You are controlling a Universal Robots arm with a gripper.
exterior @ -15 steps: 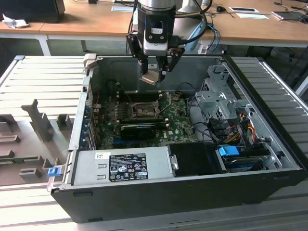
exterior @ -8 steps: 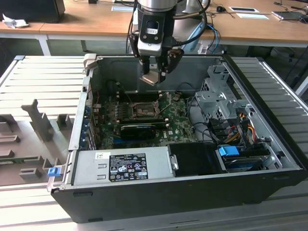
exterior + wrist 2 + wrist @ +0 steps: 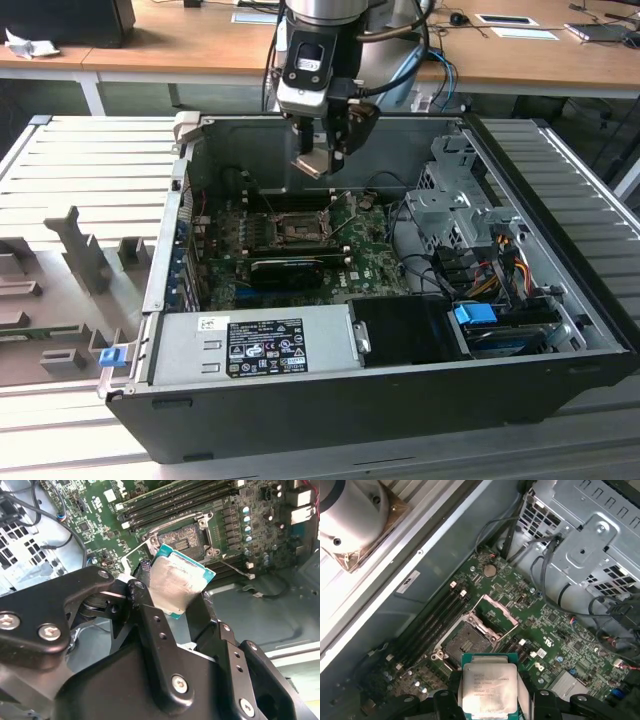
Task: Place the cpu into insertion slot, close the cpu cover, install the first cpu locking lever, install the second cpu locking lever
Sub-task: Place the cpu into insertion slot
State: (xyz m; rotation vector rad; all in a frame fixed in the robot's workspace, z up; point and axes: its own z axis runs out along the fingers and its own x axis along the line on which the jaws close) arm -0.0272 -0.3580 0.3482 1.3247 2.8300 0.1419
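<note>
Second wrist view: gripper [image 3: 175,599] clamps cpu [image 3: 182,580] by opposite edges; light, stiff, likely fragile underneath, so edges suit.

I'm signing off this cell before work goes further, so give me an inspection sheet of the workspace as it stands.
Surface: slatted metal table carrying an open computer case, with a green motherboard inside.
Job's things: cpu held above the board, not seated; insertion slot empty; cpu cover swung open.
Clutter: grey fixture blocks at the exterior view's left.
Grippers: gripper shut on the cpu, fingers at its edges.
Cables: loose bundle by the drive cage, apart from the slot.
Surroundings: wooden desks behind.
</note>
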